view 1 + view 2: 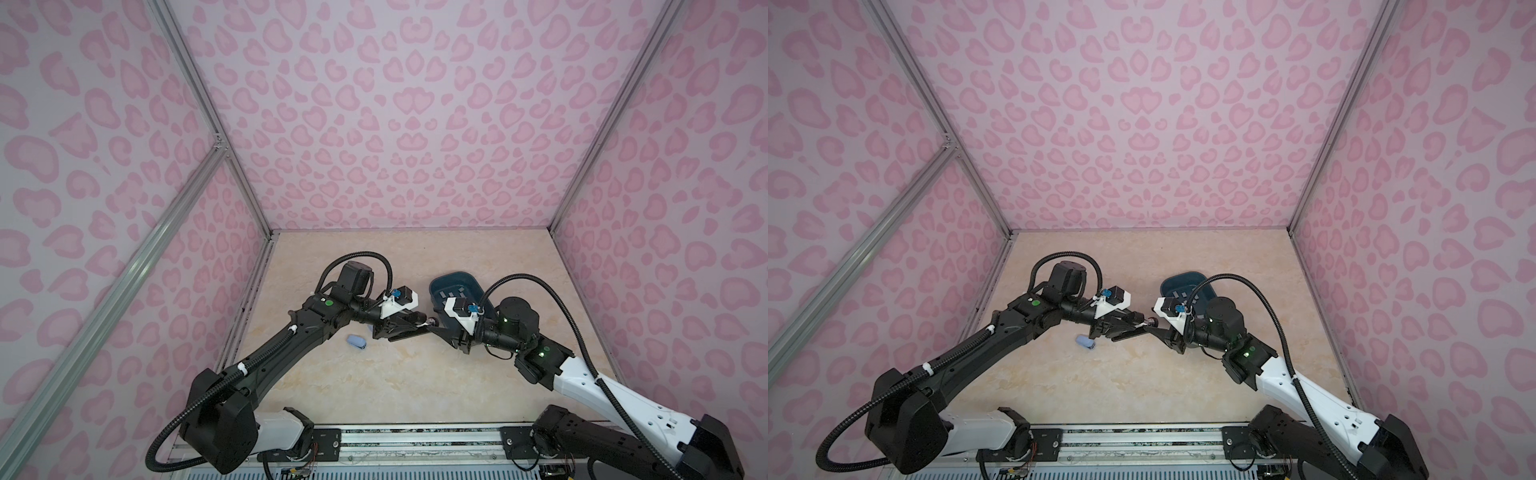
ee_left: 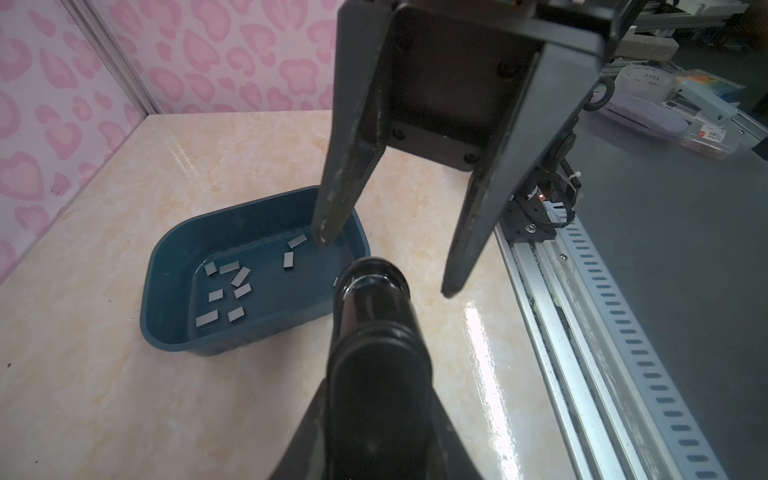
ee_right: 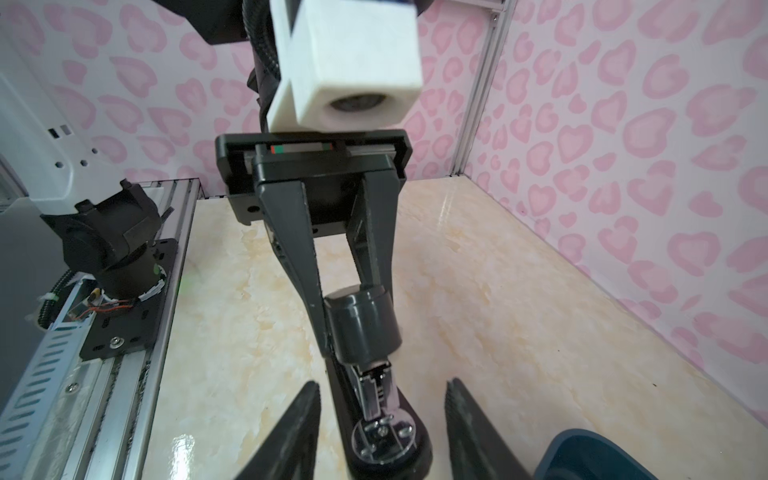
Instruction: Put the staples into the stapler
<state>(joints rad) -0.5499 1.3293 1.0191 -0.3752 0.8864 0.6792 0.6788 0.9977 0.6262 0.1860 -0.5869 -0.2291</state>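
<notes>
Left wrist view: staples (image 2: 232, 286) — flat grey strips — lie loose in a dark blue tub (image 2: 166, 253) on the marble-pattern table (image 2: 104, 353).
Right gripper (image 2: 387, 262): jaws wide and empty, straddling the free end of the black stapler (image 2: 374, 374) without contact; one finger (image 2: 345, 187) hangs over the tub's end, clear of the strips.
Left gripper (image 3: 355, 318): clamped narrow on the black stapler's dark cylindrical end; a bright metal channel shows along it.
Arm pose: both forearms reach inward — grippers tip to tip, just beside the tub.
Light-blue stapler (image 1: 356, 340): on the table near the left arm, apart from both grippers.
</notes>
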